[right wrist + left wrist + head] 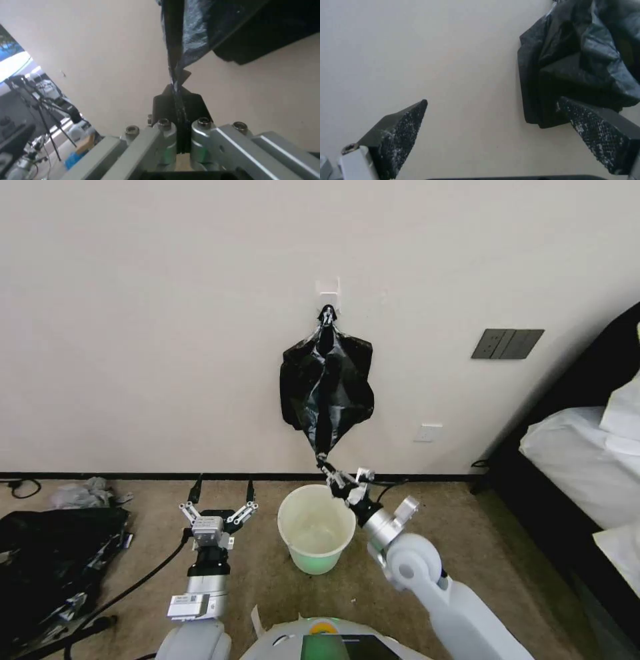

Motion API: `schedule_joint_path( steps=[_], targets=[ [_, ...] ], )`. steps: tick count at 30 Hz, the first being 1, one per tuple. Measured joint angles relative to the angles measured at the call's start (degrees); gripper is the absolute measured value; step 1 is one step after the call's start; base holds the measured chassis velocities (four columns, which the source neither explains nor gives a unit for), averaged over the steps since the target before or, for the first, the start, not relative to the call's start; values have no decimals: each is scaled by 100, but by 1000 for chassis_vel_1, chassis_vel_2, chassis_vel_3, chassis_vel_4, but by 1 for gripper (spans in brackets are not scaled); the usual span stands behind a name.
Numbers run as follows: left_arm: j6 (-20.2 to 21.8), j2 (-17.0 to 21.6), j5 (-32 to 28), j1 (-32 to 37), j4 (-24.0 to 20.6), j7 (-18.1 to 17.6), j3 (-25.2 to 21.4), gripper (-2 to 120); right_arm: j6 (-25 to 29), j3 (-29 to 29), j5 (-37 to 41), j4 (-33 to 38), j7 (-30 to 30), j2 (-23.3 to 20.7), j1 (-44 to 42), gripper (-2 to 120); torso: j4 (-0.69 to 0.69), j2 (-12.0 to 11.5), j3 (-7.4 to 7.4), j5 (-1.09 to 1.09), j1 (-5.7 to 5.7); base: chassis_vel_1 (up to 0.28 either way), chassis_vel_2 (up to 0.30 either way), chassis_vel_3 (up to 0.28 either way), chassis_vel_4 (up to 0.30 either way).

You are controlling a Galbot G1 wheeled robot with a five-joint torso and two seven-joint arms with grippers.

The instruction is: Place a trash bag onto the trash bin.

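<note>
Nearest the head camera, the robot's white chest fills the lower edge, with both arms reaching forward from it. On the robot's right, the right pincer (pixel 331 471) is clenched on the lowest tip of the trash bag (pixel 327 383), just above the far rim of the trash bin (pixel 316 527). From the right wrist camera, the two dark fingers (pixel 193 106) press together with a thin strip of black plastic squeezed between them, and the bag (pixel 196 30) rises from there up the wall.

From that pinched tip the bag is drawn taut into a narrow point, then widens into a crinkled, glossy black shape lying against the cream wall (pixel 167 313). Its top is gathered at a small clip (pixel 327 315) hanging from a white hook (pixel 329 289).

On the robot's left, the left pincer (pixel 219 503) is released, its fingers spread wide, hovering over the carpet beside the bin and touching nothing. From the left wrist camera, its textured black pads (pixel 400 135) stand well apart, with the bag (pixel 580 60) against the wall beyond them.

The bin, a cream-white round bucket with a green tint at its base, stands upright on the carpeted floor (pixel 520 553) near the wall, below the bag. Farther out, a heap of black plastic (pixel 53 560) lies on the floor at the left, and a bed with white bedding (pixel 587 447) stands at the right. A dark switch plate (pixel 507 343) sits on the wall.
</note>
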Motion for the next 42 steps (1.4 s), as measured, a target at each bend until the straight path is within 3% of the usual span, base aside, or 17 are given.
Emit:
schedule_joint_path(
  steps=[13, 21, 23, 24, 25, 27, 29, 31, 32, 36, 37, 38, 40, 42],
  targets=[
    [14, 101, -111, -125, 50, -1, 4, 100, 100, -74, -435, -24, -20, 38, -334, 0, 0, -1, 0, 0, 0, 0, 0, 0, 0],
    [439, 445, -346, -508, -140, 19, 116, 100, 99, 36, -478, -46, 88, 190, -20, 0, 2, -1, 1, 0, 0, 0, 0, 0, 0],
    [780, 846, -782, -790, -288, 24, 160, 100, 97, 93, -531, -58, 119, 218, 96, 0, 2, -1, 1, -1, 0, 0, 0, 0, 0],
    [780, 846, -782, -790, -288, 24, 160, 100, 97, 93, -531, -58, 119, 218, 96, 0, 2, -1, 1, -1, 0, 0, 0, 0, 0],
    [1089, 1486, -1454, -1052, -436, 19, 192, 100, 97, 136, -615, -62, 129, 223, 178, 0, 1, -1, 1, -2, 1, 0, 0, 0, 0],
    [1438, 2373, -2280, -1374, -587, -49, 195, 100, 108, 166, -775, -63, 129, 219, 227, 0, -2, -1, 1, -1, 0, 0, 0, 0, 0],
    [1533, 2584, -2481, -1481, -610, -86, 194, 100, 112, 169, -807, -63, 128, 218, 231, 0, 0, -1, 1, -1, 0, 0, 0, 0, 0],
    [2004, 3372, -3381, -2242, -643, -300, 189, 100, 134, 172, -940, -64, 122, 241, 237, 0, 0, -1, 1, -2, 0, 0, 0, 0, 0],
    [2004, 3372, -3381, -2242, -643, -300, 189, 100, 134, 172, -940, -64, 122, 241, 237, 0, 0, -1, 1, -2, 0, 0, 0, 0, 0],
    [2413, 4143, -4402, -3712, -467, -517, 432, 100, 141, 171, -1071, -58, 122, 371, 188, 0, -2, -1, 1, 0, 1, 0, 0, 0, 0],
    [2413, 4143, -4402, -3712, -467, -517, 432, 100, 141, 171, -1071, -58, 122, 371, 188, 0, -2, -1, 1, 0, 1, 0, 0, 0, 0],
    [2545, 4349, -4737, -4292, -340, -619, 776, 100, 140, 169, -1138, -41, 124, 446, 151, 0, 4, -1, 1, -1, 1, 0, 0, 0, 0],
    [2613, 4410, -4846, -4646, -260, -671, 997, 100, 137, 171, -1159, -29, 126, 483, 134, 0, 2, -1, 1, -2, 1, 0, 0, 0, 0],
    [2742, 4445, -5003, -5430, -55, -771, 1608, 100, 132, 205, -1173, -6, 129, 510, 114, 0, 0, -1, 1, 0, 1, 0, 0, 0, 0]
  ],
)
